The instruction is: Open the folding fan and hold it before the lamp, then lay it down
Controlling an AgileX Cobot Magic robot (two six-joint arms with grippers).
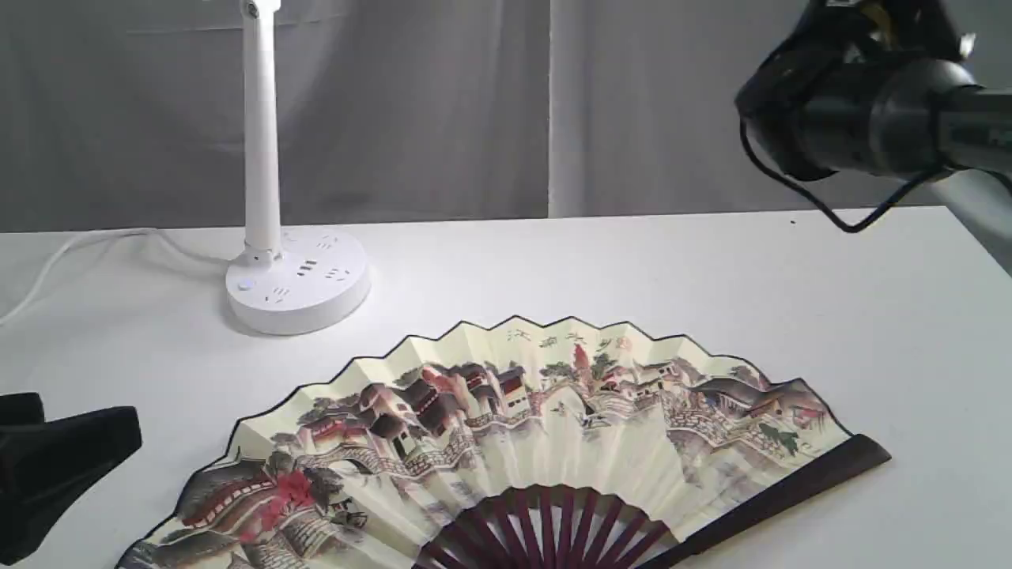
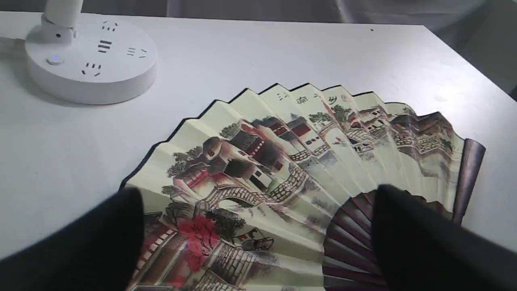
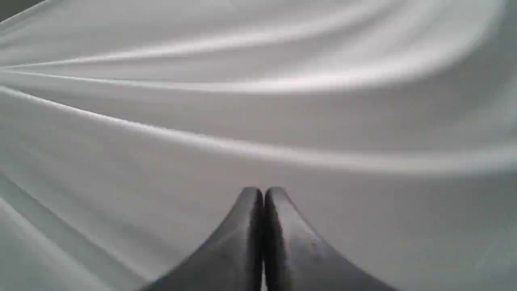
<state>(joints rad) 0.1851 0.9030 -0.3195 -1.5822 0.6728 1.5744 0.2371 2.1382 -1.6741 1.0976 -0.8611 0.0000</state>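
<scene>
The folding fan (image 1: pixel 538 427) lies spread open and flat on the white table (image 1: pixel 711 269), painted side up, with its maroon ribs (image 1: pixel 553 525) at the near edge. Behind it to the left stands the lamp (image 1: pixel 261 134) on its round socket base (image 1: pixel 298 280). My left gripper (image 2: pixel 258 202) is open and hovers well above the table to the left of the fan, holding nothing. My right gripper (image 3: pixel 263 192) is shut and empty, raised high and facing the curtain; its arm (image 1: pixel 854 118) shows at the upper right.
The lamp's white cord (image 1: pixel 71 245) trails left across the table. A grey curtain (image 1: pixel 443 103) hangs behind. The table's right edge (image 1: pixel 980 245) runs close under the right arm.
</scene>
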